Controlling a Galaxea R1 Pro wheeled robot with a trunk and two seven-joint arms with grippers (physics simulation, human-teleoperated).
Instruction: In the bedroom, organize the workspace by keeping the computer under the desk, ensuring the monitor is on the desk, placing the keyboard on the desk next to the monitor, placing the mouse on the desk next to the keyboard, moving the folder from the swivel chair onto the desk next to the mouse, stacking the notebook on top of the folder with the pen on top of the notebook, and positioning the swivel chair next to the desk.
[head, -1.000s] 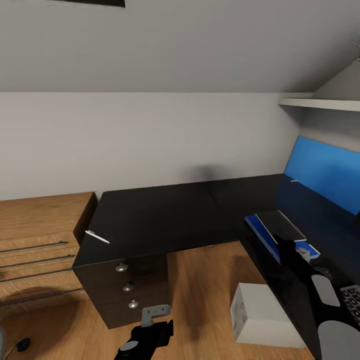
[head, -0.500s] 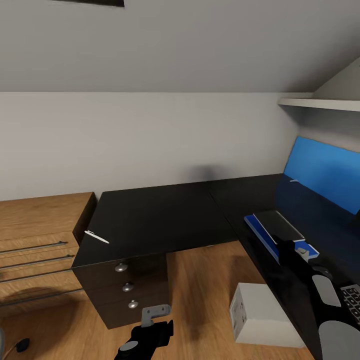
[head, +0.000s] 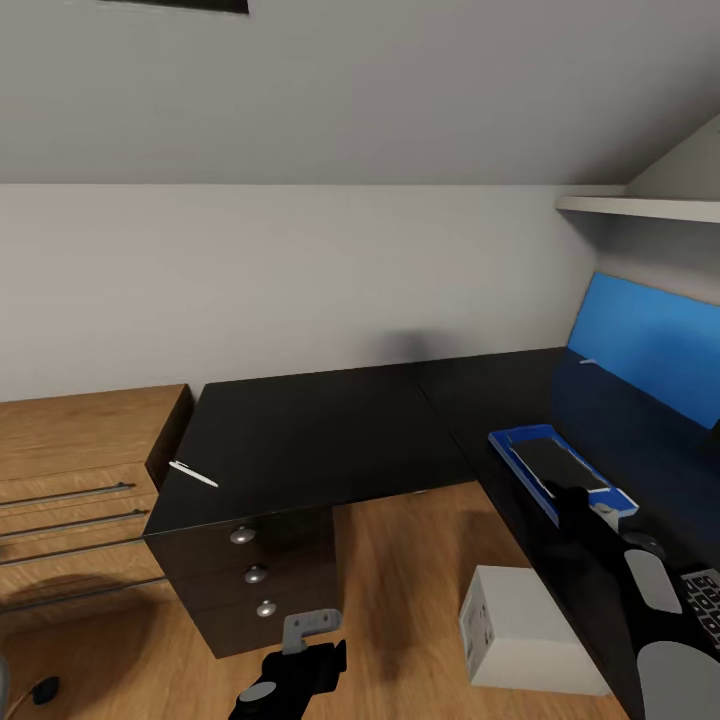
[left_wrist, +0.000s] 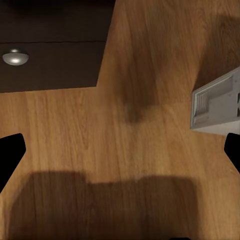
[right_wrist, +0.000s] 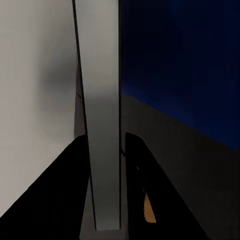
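Thin dark grey notebook (head: 556, 464) lying flat on bright blue folder (head: 519, 451) at right of frame, right gripper (head: 588, 503) around its edge, jaws narrowly parted, slim white pen (head: 194, 473) on black desk (head: 320, 430) at left, left gripper (head: 312, 628) low at bottom, jaws wide.

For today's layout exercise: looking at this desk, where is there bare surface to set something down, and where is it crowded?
The desk is bare across its left wing, between the pen at the front left corner and the inner corner by the wall. It is crowded on the right wing: the folder with the notebook on it, the right gripper, the keyboard.
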